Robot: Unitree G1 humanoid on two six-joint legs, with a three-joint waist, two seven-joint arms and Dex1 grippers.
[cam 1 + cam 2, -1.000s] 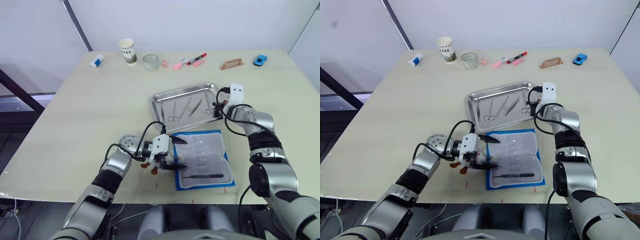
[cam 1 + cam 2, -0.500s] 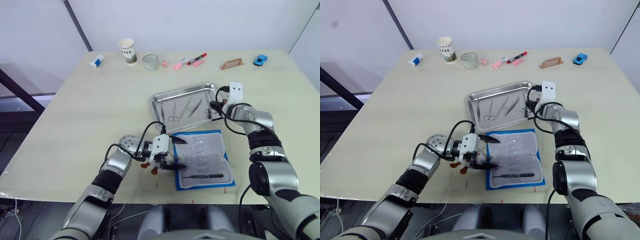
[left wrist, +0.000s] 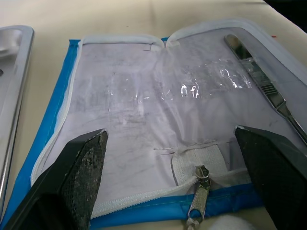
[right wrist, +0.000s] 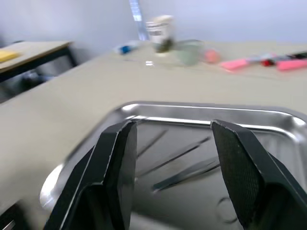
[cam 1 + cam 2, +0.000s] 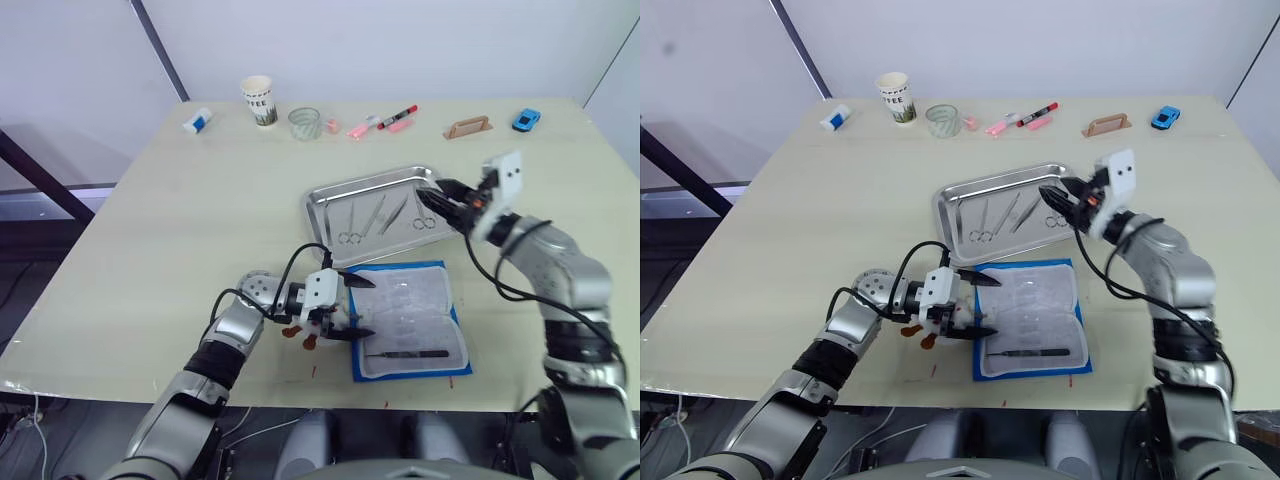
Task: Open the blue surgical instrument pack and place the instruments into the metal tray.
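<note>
On the desk point(image 5: 200, 200), your tray point(image 5: 325, 197) sits just beyond the pack point(image 5: 410, 318), which lies unfolded with its clear lining up. Inside the tray you have several instruments point(image 5: 380, 215), scissors and forceps lying side by side. One more instrument point(image 5: 405, 352) rests in the pack, along the edge farthest from the tray. Your left gripper point(image 5: 352, 308) sits at the pack's left edge, fingers spread wide and holding nothing, the zipper pull point(image 3: 199, 189) between them. Your right gripper point(image 5: 1054, 198) hangs above the tray's right end, fingers apart and empty. Beyond the tray, along the desk's far edge, stand a cup point(image 5: 259, 101), a glass point(image 5: 304, 123) and markers point(image 5: 380, 123).
</note>
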